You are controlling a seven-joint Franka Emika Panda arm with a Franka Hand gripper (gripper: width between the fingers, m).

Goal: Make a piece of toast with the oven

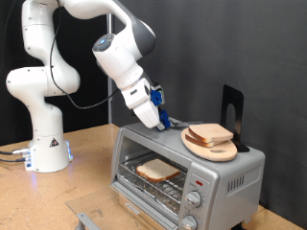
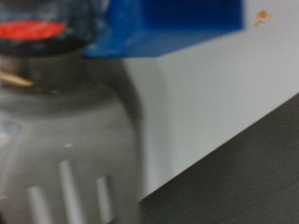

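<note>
The silver-grey oven [image 1: 235, 172] stands at the exterior view's lower right with its glass door folded down. The piece of toast [image 1: 156, 171], a pale slice with a tan crust, lies flat on the wire rack inside. My gripper [image 1: 164, 121] hangs just above the oven's top, beside a round wooden board [image 1: 223, 150], and a spatula's blue grip block is between its open fingers. The wrist view is blurred: the spatula's blue grip block [image 2: 168, 23] shows over a pale grey surface [image 2: 224, 103].
Two more bread slices lie stacked on the wooden board on the oven's top. A black stand [image 1: 232, 107] rises behind the board. The arm's white base [image 1: 46, 144] stands on the wooden table [image 1: 67, 192] at the exterior view's left. Two knobs [image 1: 192, 199] sit on the oven's front.
</note>
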